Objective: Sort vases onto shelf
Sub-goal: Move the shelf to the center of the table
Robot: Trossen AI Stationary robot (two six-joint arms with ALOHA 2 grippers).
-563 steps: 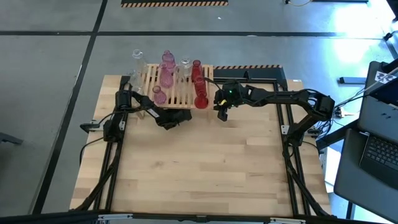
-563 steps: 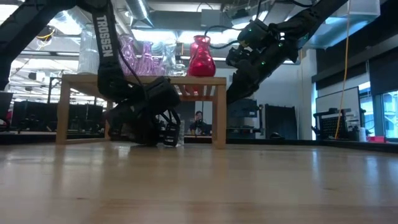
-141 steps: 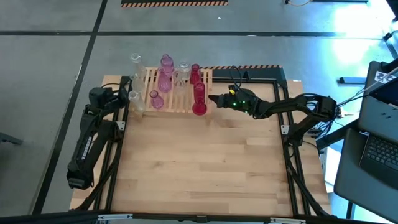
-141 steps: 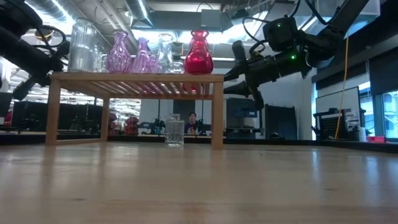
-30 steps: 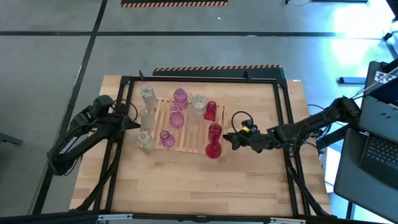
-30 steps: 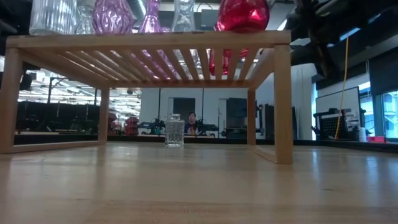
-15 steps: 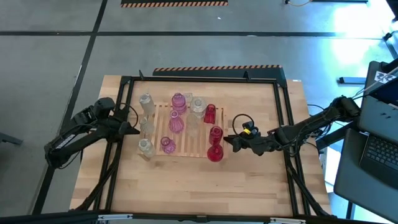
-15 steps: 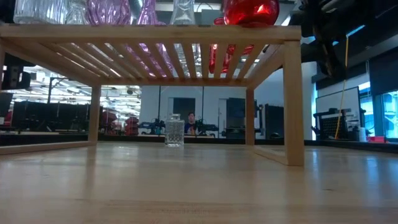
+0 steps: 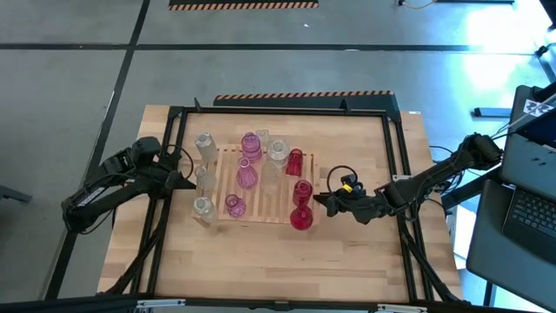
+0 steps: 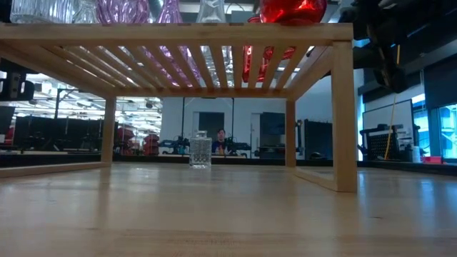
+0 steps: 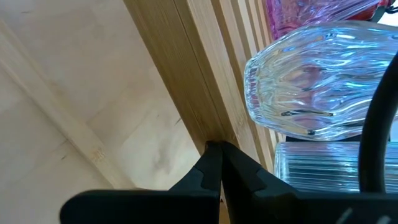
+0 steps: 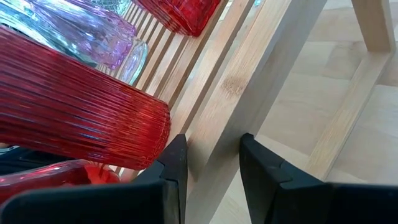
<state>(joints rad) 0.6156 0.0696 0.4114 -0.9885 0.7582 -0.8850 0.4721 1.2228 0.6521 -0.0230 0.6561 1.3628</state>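
Grey concrete floor [image 9: 69, 78] all round the plank table [image 9: 287, 261], dark seam lines crossing it. Hazard tape [image 9: 243, 4] at 12 o'clock, a second strip [image 9: 304, 95] along the table's far edge. Laptop [image 9: 530, 217] on a stand at 3 o'clock. Bright glare on the floor at 1–2 o'clock. Low view: open workshop behind, ceiling ducts and strip lights, a seated person [image 10: 221, 140] far back, window [image 10: 448, 132] at right, yellow cable [image 10: 392, 121] hanging.
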